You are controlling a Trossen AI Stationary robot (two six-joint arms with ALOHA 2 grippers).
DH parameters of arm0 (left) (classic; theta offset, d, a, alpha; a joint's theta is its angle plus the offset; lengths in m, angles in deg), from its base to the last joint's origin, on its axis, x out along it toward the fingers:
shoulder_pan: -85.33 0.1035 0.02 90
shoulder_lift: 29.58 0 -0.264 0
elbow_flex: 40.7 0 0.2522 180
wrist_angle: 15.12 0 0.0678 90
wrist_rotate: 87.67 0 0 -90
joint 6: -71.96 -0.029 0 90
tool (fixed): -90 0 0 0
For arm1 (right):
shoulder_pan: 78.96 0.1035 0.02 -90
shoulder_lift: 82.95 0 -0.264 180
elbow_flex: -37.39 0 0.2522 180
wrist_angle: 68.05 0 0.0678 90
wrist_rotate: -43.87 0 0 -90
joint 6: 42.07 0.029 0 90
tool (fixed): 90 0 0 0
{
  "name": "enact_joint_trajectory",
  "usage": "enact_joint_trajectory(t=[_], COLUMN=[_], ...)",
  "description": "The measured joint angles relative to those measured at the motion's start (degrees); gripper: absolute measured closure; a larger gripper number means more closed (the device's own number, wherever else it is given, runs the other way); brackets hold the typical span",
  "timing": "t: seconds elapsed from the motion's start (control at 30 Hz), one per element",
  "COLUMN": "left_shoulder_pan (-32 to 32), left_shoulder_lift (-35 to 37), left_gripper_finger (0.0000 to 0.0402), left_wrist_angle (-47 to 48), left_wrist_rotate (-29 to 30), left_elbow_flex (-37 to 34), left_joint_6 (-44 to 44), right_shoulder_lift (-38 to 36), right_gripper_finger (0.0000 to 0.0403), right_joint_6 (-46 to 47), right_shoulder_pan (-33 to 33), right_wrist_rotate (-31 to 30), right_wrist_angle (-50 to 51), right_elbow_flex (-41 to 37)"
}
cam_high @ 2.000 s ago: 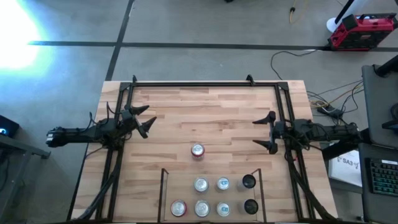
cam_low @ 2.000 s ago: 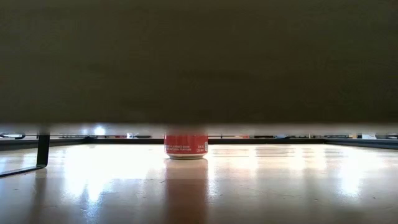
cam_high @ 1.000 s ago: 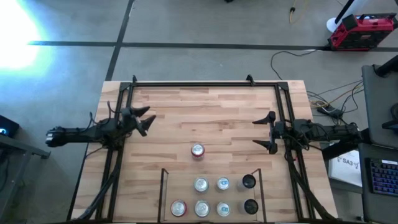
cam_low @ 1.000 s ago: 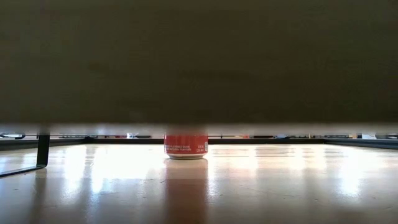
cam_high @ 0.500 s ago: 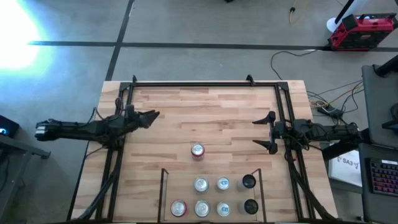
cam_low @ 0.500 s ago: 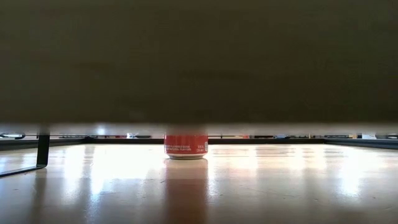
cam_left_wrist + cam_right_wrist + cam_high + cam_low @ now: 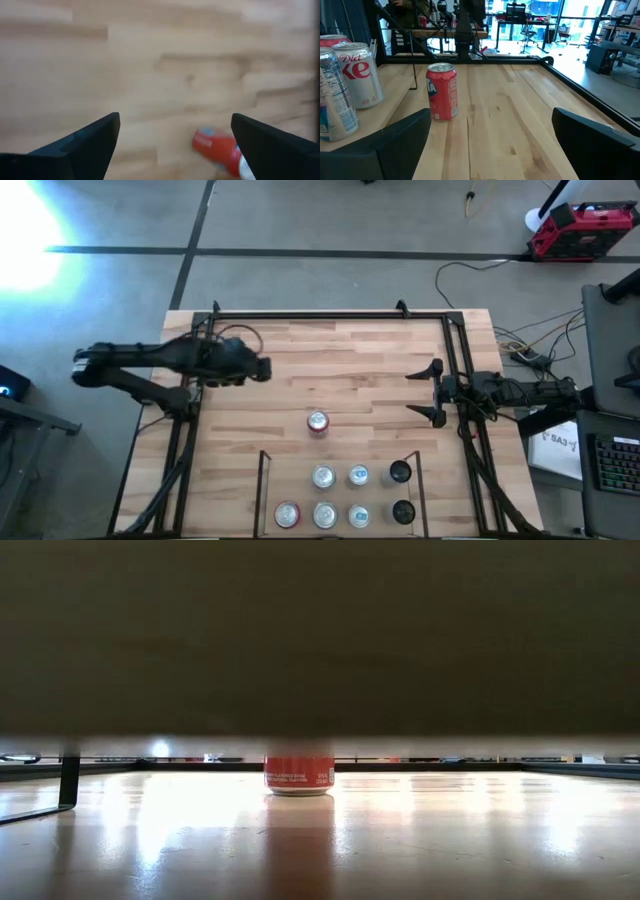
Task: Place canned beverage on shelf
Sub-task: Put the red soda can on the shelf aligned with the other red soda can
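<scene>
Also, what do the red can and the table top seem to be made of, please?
The red can looks like thin metal, probably aluminium: silvery rim and pull-tab top, glossy printed red wall. The table top looks like light wood in joined strips: staggered plank seams and grain show, and its finish is smooth, slightly shiny, since the low view shows reflections on it.

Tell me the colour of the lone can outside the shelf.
Red can, clearest in the right wrist view.

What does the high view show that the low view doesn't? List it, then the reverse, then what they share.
High view only: the left gripper out over the table, the right gripper open at the right edge, and the shelf holding seven cans.
Low view only: the red can's side label and a dark overhang above.
Both: the red can standing alone on the table.
</scene>
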Motion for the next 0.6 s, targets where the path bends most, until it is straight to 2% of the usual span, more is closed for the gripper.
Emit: enact_joint_trajectory(t=[0.17, 0.6], left_shoulder_pan=[0.04, -0.60], left_shoulder_lift=[-11.54, -35.12], left_gripper_finger=[0.0035, 0.0035], left_wrist_angle=[7.91, 16.64], left_wrist_rotate=[-7.42, -20.56], left_elbow_flex=[10.53, 32.29], left_joint_6=[2.44, 1.39], right_shoulder_lift=[0.00, 0.00], right_gripper_finger=[0.0003, 0.0003], right_joint_6=[0.00, 0.02], right_shoulder_pan=[0.00, 0.00], right_wrist_rotate=[0.00, 0.00], right_wrist_angle=[0.00, 0.02], right_elbow_flex=[0.00, 0.00])
